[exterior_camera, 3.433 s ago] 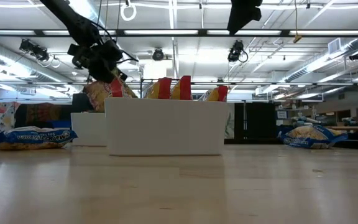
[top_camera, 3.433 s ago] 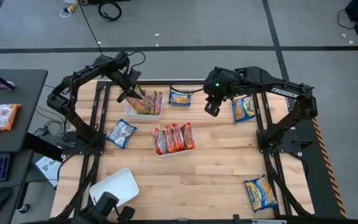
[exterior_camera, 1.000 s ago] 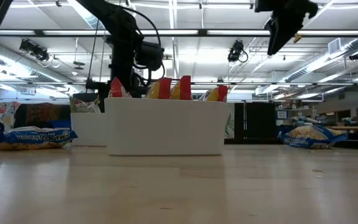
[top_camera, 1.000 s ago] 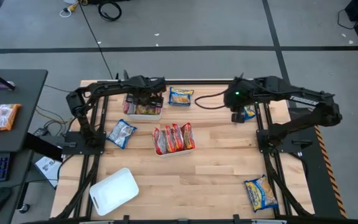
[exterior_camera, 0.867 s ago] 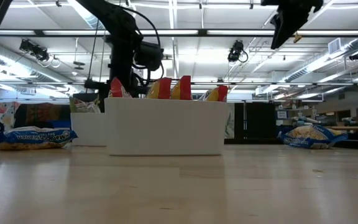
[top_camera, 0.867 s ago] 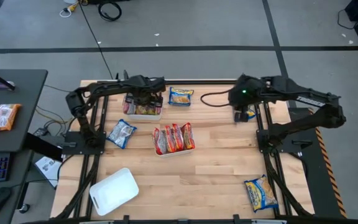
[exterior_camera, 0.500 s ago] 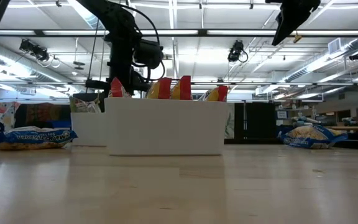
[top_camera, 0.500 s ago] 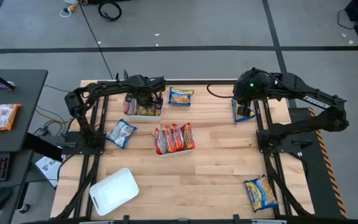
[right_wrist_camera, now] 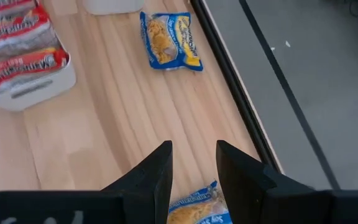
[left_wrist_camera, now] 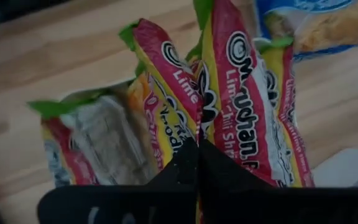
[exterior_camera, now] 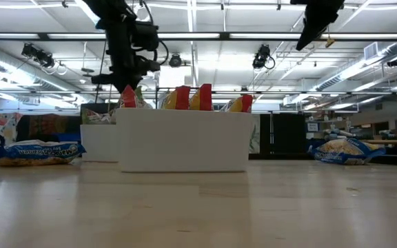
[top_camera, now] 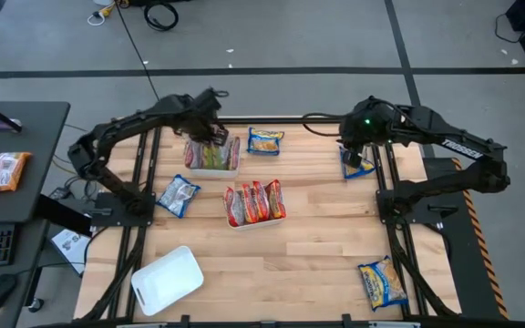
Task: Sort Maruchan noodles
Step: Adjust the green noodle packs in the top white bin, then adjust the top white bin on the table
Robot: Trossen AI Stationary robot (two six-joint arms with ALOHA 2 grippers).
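Several red Maruchan packets with green edges (left_wrist_camera: 166, 93) stand on edge in the far-left white tray (top_camera: 211, 166). My left gripper (left_wrist_camera: 197, 144) is shut and empty, close above them (top_camera: 215, 137). Several red-orange packets (top_camera: 254, 200) stand in the centre tray. A blue-and-yellow packet (top_camera: 355, 164) lies flat at the far right. My right gripper (right_wrist_camera: 194, 149) is open and hovers over its end (right_wrist_camera: 201, 208); it also shows in the high view (top_camera: 358, 155). Another blue-and-yellow packet (right_wrist_camera: 169, 40) lies beside the far-left tray.
A bluish packet (top_camera: 178, 195) lies at the table's left. A blue-and-yellow one (top_camera: 383, 282) lies at the near right. A white tray (top_camera: 167, 278) with nothing in it sits at the near left. Bare wood lies in the near middle of the table.
My left gripper has dropped slightly and is still over the far-left tray. The packets stay standing in the tray. My right gripper has moved a little toward the table's far right, over the blue-and-yellow packet there.
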